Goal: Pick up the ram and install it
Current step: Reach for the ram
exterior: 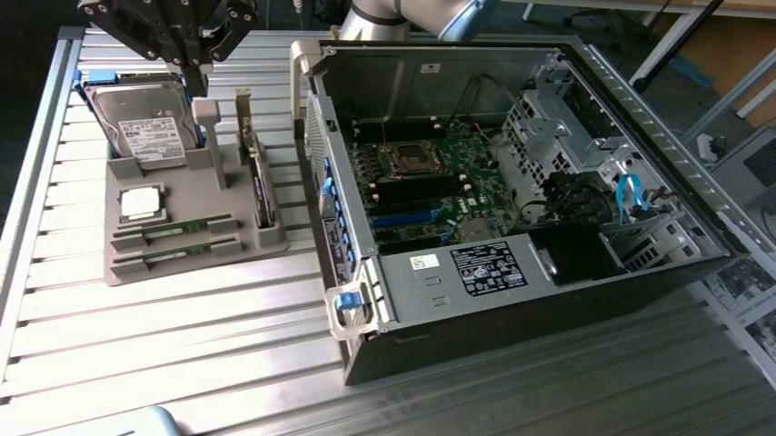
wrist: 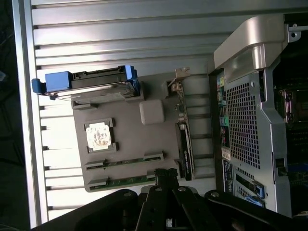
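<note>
Exterior view: I see the gripper (exterior: 195, 82) hanging high near the hard drive (exterior: 144, 127), fingers pressed together, nothing pinched. Both sticks sit on edge in the gray holder (exterior: 122, 272): first ram (exterior: 182, 227) just beside the processor (exterior: 142, 203), second ram (exterior: 182, 252) alongside it. The open PC case (exterior: 510, 336) stands on the exterior view's right.

Gripper (exterior: 196, 82) cut by the exterior view's top edge; hard drive (exterior: 137, 116) label print illegibly small.
</note>
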